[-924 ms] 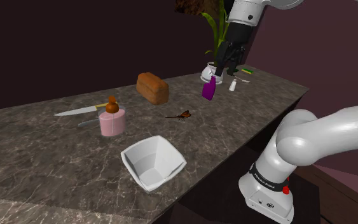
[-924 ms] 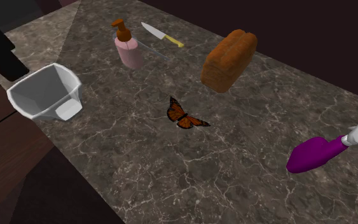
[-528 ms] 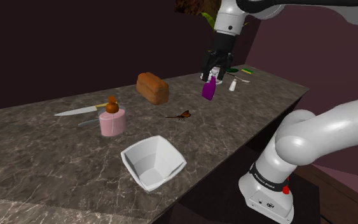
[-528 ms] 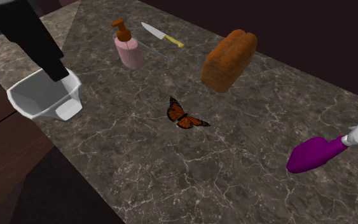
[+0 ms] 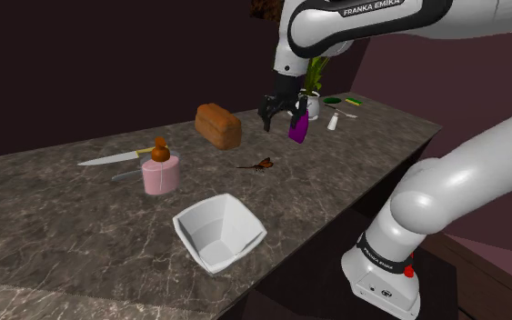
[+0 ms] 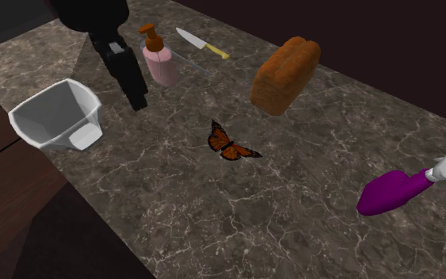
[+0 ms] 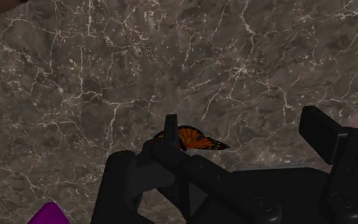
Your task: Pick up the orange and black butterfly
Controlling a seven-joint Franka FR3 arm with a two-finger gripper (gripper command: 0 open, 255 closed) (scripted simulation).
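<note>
**Gripper poised over a marble counter.** The black gripper of the white Franka arm hangs above a dark, veined marble counter. We see its two fingers spread wide apart, and they grasp nothing.

The orange and black butterfly lies on the stone below the gripper with its wings open. In the wrist view it sits right by one finger. It is partly hidden behind that finger's tip, and its free wing reaches into the gap toward the other finger.

From the shoulder camera we find the gripper raised clear of the counter. The butterfly is lower down and a little to that view's left of it. A purple bottle with a white top is just beside the gripper on that view's right. A brown loaf of bread rests near the gripper on the opposite side.

In the second exterior view the gripper reaches down in front of a pink soap dispenser with a brown pump. A white bowl sits on its other side, and a knife lies beyond the dispenser. There the butterfly lies apart from the gripper, toward that view's right.
</note>
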